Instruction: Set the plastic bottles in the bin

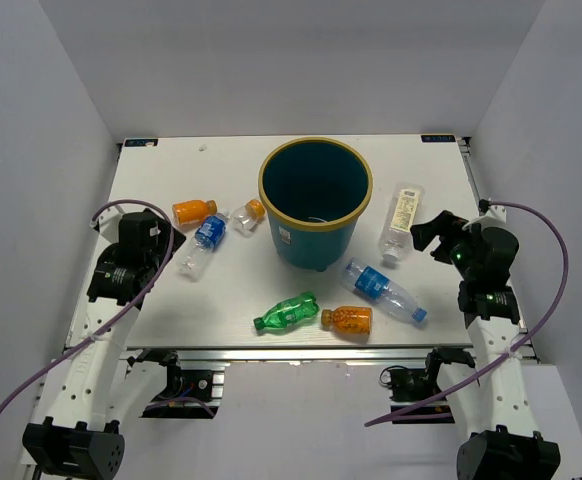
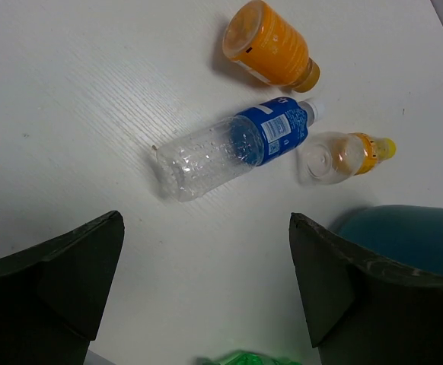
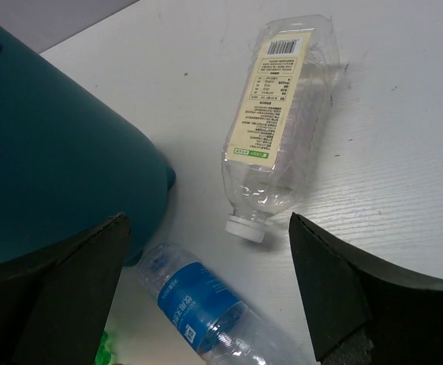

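The teal bin (image 1: 311, 242) stands at the table's middle back. To its left lie an orange bottle (image 1: 193, 211), a clear blue-label bottle (image 1: 204, 243) and a small clear orange-capped bottle (image 1: 248, 215). To its right lie a pale-label bottle (image 1: 401, 222) and a second blue-label bottle (image 1: 383, 289). In front lie a green bottle (image 1: 285, 312) and an orange one (image 1: 347, 318). My left gripper (image 2: 206, 220) is open above bare table, short of the blue-label bottle (image 2: 233, 148). My right gripper (image 3: 208, 220) is open above the pale-label bottle's cap (image 3: 246, 226).
The white table (image 1: 171, 310) ends at a metal rail along its near edge. Grey walls close in the left, right and back sides. The bin's wall fills the left of the right wrist view (image 3: 54, 152) and the lower right of the left wrist view (image 2: 404, 236).
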Available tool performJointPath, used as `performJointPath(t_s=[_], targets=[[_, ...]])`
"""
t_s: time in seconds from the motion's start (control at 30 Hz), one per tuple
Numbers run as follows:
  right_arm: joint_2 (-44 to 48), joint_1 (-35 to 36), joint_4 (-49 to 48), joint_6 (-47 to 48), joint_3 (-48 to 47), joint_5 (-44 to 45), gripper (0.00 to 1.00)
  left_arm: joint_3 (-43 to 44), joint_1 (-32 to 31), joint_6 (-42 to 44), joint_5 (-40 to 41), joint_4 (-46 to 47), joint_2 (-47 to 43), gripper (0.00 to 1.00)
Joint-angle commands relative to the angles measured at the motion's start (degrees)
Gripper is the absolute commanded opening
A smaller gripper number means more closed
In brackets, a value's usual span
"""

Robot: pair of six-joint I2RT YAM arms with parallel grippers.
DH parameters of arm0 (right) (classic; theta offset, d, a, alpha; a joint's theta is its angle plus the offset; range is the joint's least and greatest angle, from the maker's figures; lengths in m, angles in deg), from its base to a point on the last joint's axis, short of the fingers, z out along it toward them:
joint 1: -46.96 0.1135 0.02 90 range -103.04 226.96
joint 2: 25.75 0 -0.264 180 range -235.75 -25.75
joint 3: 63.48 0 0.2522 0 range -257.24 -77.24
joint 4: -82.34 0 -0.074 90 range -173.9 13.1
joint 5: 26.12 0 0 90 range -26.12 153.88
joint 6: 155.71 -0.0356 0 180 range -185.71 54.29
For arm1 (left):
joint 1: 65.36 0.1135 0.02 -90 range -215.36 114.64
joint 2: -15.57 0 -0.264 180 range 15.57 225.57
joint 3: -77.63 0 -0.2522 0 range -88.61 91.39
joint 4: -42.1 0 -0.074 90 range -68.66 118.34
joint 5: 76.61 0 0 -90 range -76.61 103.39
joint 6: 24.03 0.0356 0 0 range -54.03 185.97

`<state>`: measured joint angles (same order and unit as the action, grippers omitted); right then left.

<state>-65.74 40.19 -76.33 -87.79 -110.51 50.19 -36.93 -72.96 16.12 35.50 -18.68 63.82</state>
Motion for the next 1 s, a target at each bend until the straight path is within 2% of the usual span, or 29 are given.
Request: performJointPath(t_s=[0.0, 0.07, 0.17, 0.27, 0.33, 0.47, 0.67, 0.7, 0.77, 0.8, 0.83, 0.9, 0.97], targets=[[0.88, -0.09, 1.21, -0.06, -1.26, 0.76, 0.89, 2.72, 0.21, 0.10, -0.92, 0.52, -0.79, 0.98], [0.96, -0.09, 2.61, -0.15, -2.23, 1.39, 0.89, 3.69, 0.21, 0.62, -1.71, 2.02, -0.79, 0.98], [-0.61, -0.09, 5.76, 0.03, -4.51, -2.64, 0.89, 3.25, 0.21, 1.15, -2.77, 4.83, -0.35, 0.98], [-3.34, 0.00, 9.47, 2.47, -7.85, -11.68, 0.89, 2.90, 0.21, 1.33, -2.69, 6.59, 0.62, 0.98], [-1.95, 0.61, 11.06, 4.15, -7.94, -15.29, 0.89, 2.20, 0.21, 1.85, -3.03, 7.65, 1.58, 0.98], [2.54, 6.49, 14.31, 7.05, -8.73, -14.43, 0.89, -0.35, 0.21, 2.82, -4.44, 9.23, 2.37, 0.98], [4.48, 21.51, 18.79, 10.13, -9.88, -11.98, 0.89, -2.64, 0.21, 3.00, -4.17, 10.20, 4.39, 0.98], [3.78, 26.05, 18.62, 10.13, -8.40, -10.67, 0.89, -2.46, 0.21, 3.00, -4.53, 10.29, 4.75, 0.98], [2.20, 31.26, 17.92, 10.13, -7.42, -6.80, 0.89, -2.64, 0.21, 3.09, -5.67, 10.72, 5.54, 0.98], [0.11, 37.03, 17.91, 9.96, -7.33, -4.26, 0.89, -2.55, 0.21, 3.09, -6.11, 10.81, 5.71, 0.98], [-0.70, 40.13, 18.18, 9.44, -7.50, 1.51, 0.89, -2.72, 0.21, 3.09, -6.03, 10.64, 5.80, 0.98], [-2.54, 48.37, 18.79, 9.52, -7.59, 6.37, 0.89, -2.90, 0.21, 2.83, -4.98, 9.85, 5.98, 0.98], [-3.78, 53.32, 19.75, 10.13, -7.68, 10.78, 0.89, -2.73, 0.21, 2.65, -4.36, 9.15, 6.15, 0.98]])
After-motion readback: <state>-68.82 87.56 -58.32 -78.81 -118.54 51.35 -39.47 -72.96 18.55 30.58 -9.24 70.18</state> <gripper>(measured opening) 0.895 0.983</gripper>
